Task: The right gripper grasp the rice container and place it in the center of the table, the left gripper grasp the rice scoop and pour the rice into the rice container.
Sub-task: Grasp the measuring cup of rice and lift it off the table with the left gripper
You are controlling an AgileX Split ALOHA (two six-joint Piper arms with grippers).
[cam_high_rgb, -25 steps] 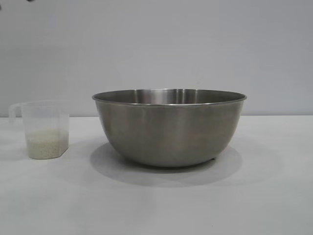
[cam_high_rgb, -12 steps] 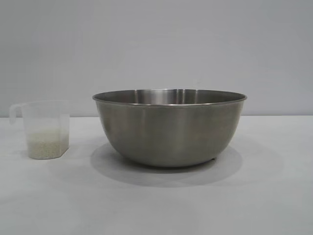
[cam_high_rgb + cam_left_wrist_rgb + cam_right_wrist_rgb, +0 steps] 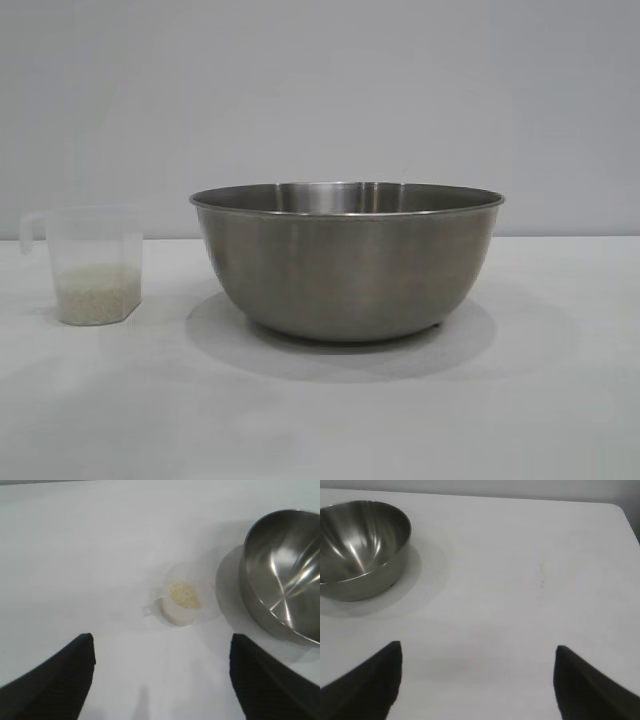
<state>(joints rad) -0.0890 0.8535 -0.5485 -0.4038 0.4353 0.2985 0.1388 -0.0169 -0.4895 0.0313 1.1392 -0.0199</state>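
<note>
Exterior view: the steel bowl stands on the white table, and the plastic cup with rice stands at its 9 o'clock, apart.

Left wrist view: the left gripper is wide apart and empty; the cup lies at its 12 o'clock, well apart, and the bowl at 2 o'clock.

Right wrist view: the right gripper is spread, empty; the bowl is at 10 o'clock. No writing is readable.

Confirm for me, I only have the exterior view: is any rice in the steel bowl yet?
Observer: No. The left wrist view looks into the rice container; the part of its inside that shows is bare steel.
Operator: Rice still in the cup?
Observer: Yes, the rice sits in the rice scoop, upright on the table.
Operator: End effectors?
Observer: The left end effector is open and short of the scoop; the right end effector is open over bare table, holding nothing.
</note>
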